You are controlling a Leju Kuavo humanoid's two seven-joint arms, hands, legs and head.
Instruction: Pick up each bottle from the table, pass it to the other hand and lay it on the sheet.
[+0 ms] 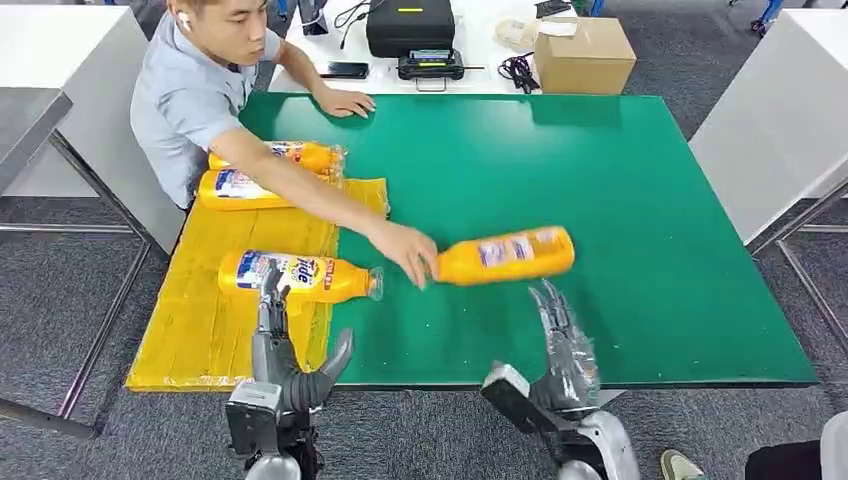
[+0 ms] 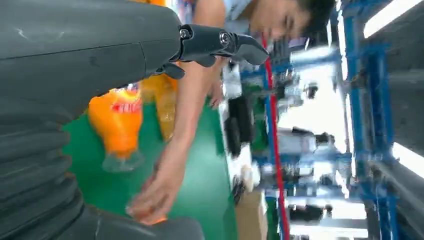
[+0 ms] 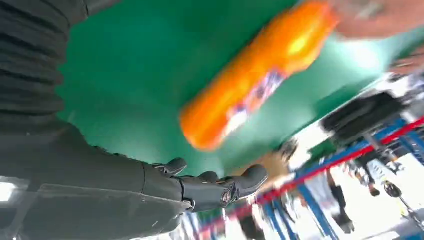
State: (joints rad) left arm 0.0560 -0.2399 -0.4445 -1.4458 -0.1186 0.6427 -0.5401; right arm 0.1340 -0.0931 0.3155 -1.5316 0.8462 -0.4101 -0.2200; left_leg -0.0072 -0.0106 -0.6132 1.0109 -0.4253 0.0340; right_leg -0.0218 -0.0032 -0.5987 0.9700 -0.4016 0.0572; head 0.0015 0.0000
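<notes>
Both silver robot hands hovered at the near edge of the green table mat (image 1: 600, 180), fingers spread and holding nothing: the left hand (image 1: 285, 350) beside the yellow sheet (image 1: 200, 330), the right hand (image 1: 565, 345) just below an orange plastic bottle (image 1: 505, 255) lying on the mat. A person's hand (image 1: 405, 250) gripped that bottle's neck. Three more orange bottles (image 1: 295, 275) lay on the sheet.
</notes>
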